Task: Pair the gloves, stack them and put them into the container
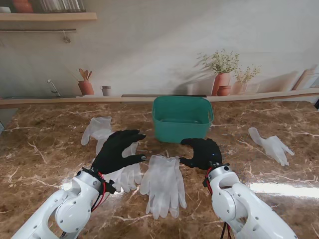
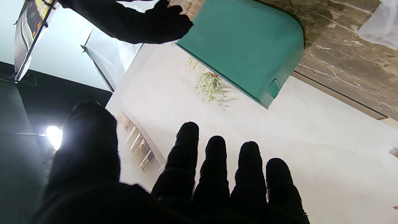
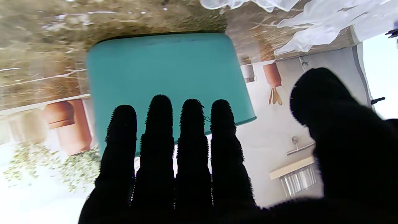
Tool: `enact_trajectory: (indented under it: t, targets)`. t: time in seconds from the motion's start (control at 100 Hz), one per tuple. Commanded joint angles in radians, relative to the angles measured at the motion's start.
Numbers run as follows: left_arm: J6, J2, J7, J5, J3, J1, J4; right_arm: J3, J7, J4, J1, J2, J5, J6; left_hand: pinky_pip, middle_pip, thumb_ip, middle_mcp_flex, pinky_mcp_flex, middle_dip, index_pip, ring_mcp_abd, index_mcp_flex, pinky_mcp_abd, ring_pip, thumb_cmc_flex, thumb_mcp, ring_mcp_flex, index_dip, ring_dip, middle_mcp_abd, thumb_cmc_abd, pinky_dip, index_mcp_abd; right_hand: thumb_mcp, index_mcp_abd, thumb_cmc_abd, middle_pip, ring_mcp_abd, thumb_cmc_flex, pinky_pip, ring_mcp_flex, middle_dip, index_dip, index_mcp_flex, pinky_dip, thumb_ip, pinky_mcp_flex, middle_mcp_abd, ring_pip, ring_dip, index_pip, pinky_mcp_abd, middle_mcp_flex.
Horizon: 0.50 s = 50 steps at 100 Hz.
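The teal container (image 1: 182, 118) stands at the middle back of the marble table (image 1: 45, 159). A stack of clear white gloves (image 1: 163, 185) lies in front of it, between my hands. My black left hand (image 1: 117, 150) hovers open over another white glove (image 1: 127, 175), fingers spread and holding nothing. My right hand (image 1: 203, 152) is partly open, hovering near the container's front right corner. One glove (image 1: 97, 129) lies far left, another (image 1: 271, 145) far right. The left wrist view shows the container (image 2: 245, 46) beyond my left hand (image 2: 202, 186); the right wrist view shows the container (image 3: 168, 71) and gloves (image 3: 311, 28) past my right hand (image 3: 174, 161).
A printed kitchen backdrop with a ledge (image 1: 75, 101) closes off the table's far edge just behind the container. Marble surface shows between the right glove and my right arm (image 1: 244, 209).
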Motion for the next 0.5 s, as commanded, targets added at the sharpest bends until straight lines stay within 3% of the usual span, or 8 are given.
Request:
enact_trajectory:
  t: [0.0,0.12,0.37,0.49]
  targets:
    - [-0.003,0.009,0.0,0.007,-0.011,0.024,-0.018,-0.042,0.029,0.024,0.045,-0.021,0.016,0.027,0.02,-0.023,0.034,-0.011,-0.003,-0.013,-0.002,-0.05,-0.017,-0.032,-0.033,0.006,-0.041,-0.039,-0.018,-0.017,-0.023,0.05,-0.02,-0.011,-0.014,0.008,-0.02,0.003,0.009,-0.013,0.006,-0.026,0.014,-0.006,-0.038,-0.024,0.024,-0.014,-0.013,-0.017,-0.007,-0.003,0.022,-0.017]
    - [-0.006,0.012,-0.011,0.012,-0.031,0.045,-0.035,-0.138,0.045,0.088,0.128,-0.024,0.02,0.086,0.018,-0.024,0.034,-0.012,-0.003,-0.014,-0.002,-0.053,-0.017,-0.032,-0.035,0.009,-0.041,-0.041,-0.017,-0.018,-0.027,0.05,-0.022,-0.013,-0.001,0.01,-0.04,-0.003,0.025,-0.006,0.017,-0.066,0.014,-0.005,-0.053,-0.02,0.021,-0.015,-0.016,-0.036,-0.017,-0.008,0.05,-0.04]
    - [-0.012,0.013,-0.009,0.025,-0.06,0.073,-0.062,-0.329,0.087,0.232,0.285,-0.032,0.029,0.199,0.019,-0.025,0.033,-0.01,-0.003,-0.015,0.005,-0.055,-0.01,-0.03,-0.037,0.014,-0.042,-0.039,-0.014,-0.02,-0.028,0.052,-0.024,-0.021,0.048,0.032,-0.088,-0.001,0.05,-0.015,0.055,-0.023,0.013,-0.009,-0.079,-0.007,0.003,0.024,-0.004,-0.012,-0.016,-0.027,0.071,-0.054]
    - [-0.011,0.012,-0.006,0.027,-0.065,0.078,-0.066,-0.395,0.095,0.283,0.331,-0.039,0.043,0.232,0.018,-0.026,0.033,-0.009,-0.004,-0.015,0.011,-0.058,-0.004,-0.029,-0.038,0.016,-0.042,-0.038,-0.011,-0.02,-0.03,0.053,-0.025,-0.027,0.075,0.051,-0.109,0.018,0.054,-0.028,0.172,0.046,0.013,-0.016,-0.105,0.055,-0.012,0.075,0.007,0.045,0.016,-0.044,0.077,-0.046]
